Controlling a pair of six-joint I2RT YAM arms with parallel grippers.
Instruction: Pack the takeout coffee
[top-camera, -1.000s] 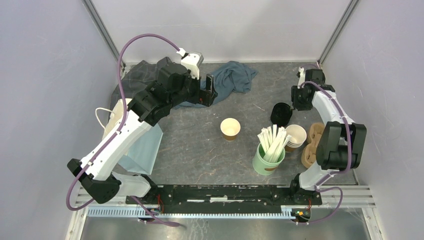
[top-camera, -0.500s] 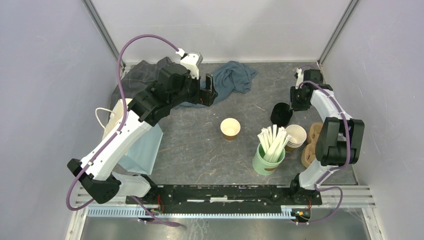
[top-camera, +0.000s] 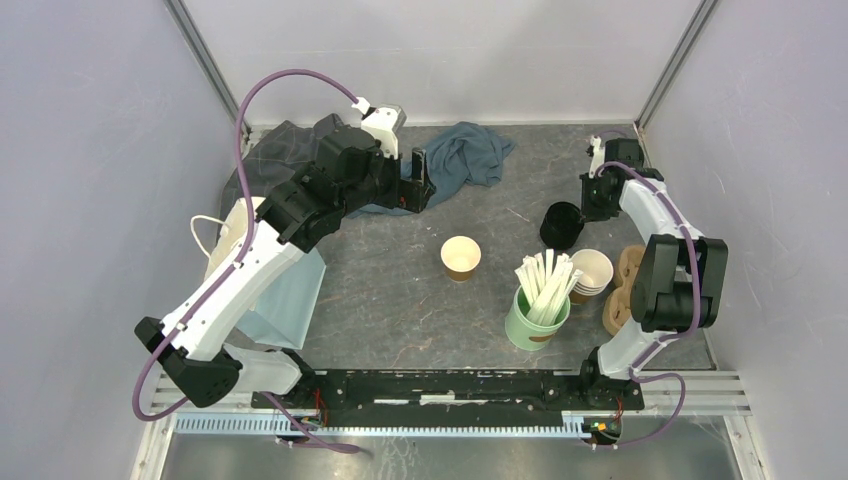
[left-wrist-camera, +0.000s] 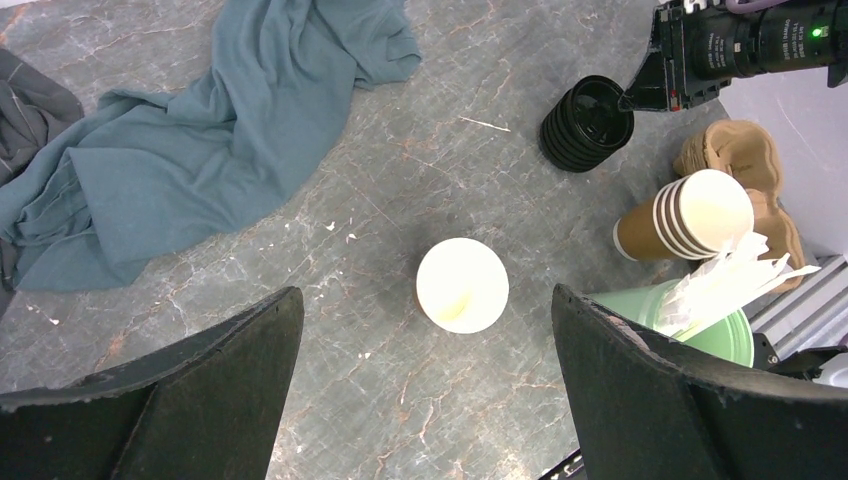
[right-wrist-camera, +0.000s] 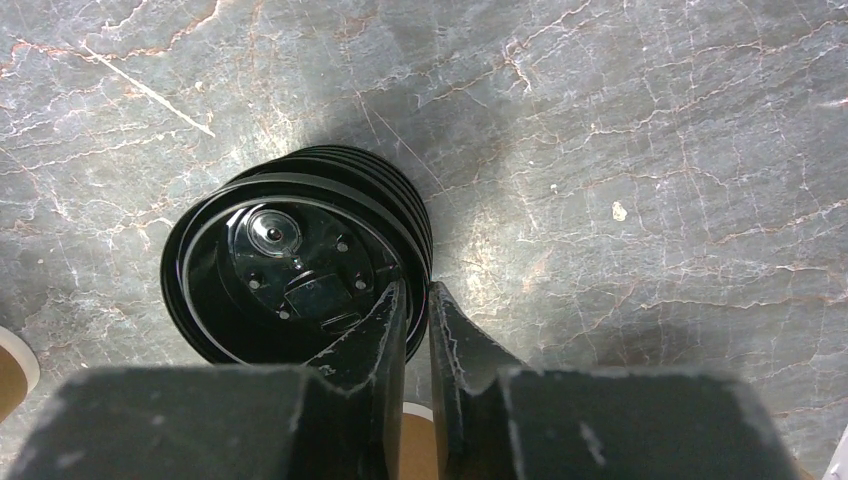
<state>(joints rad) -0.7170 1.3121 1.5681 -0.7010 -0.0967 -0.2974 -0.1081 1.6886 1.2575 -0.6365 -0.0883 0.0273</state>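
Right gripper (right-wrist-camera: 415, 292) clamps the rim of the top lid (right-wrist-camera: 285, 262) on the lid stack (top-camera: 562, 226), just behind the stirrer cup (top-camera: 537, 318). Left gripper (left-wrist-camera: 425, 300), jaws wide, hangs above the lidless cup (left-wrist-camera: 462, 285), left of the stirrer cup.

Lone cup (top-camera: 461, 257) at ctr, cloth (top-camera: 470, 155) behind; rt of it lid stack (top-camera: 562, 226), w/ cup stack (top-camera: 592, 272) & stirrer cup (top-camera: 538, 310) in front.

I see grey marbled table (top-camera: 400, 290) carrying: blue cloth (top-camera: 470, 155), 1 open paper cup (top-camera: 460, 257), stack of black lids (top-camera: 562, 226), nested cups (top-camera: 592, 270), green stirrer cup (top-camera: 533, 328), cardboard carrier (top-camera: 630, 263).
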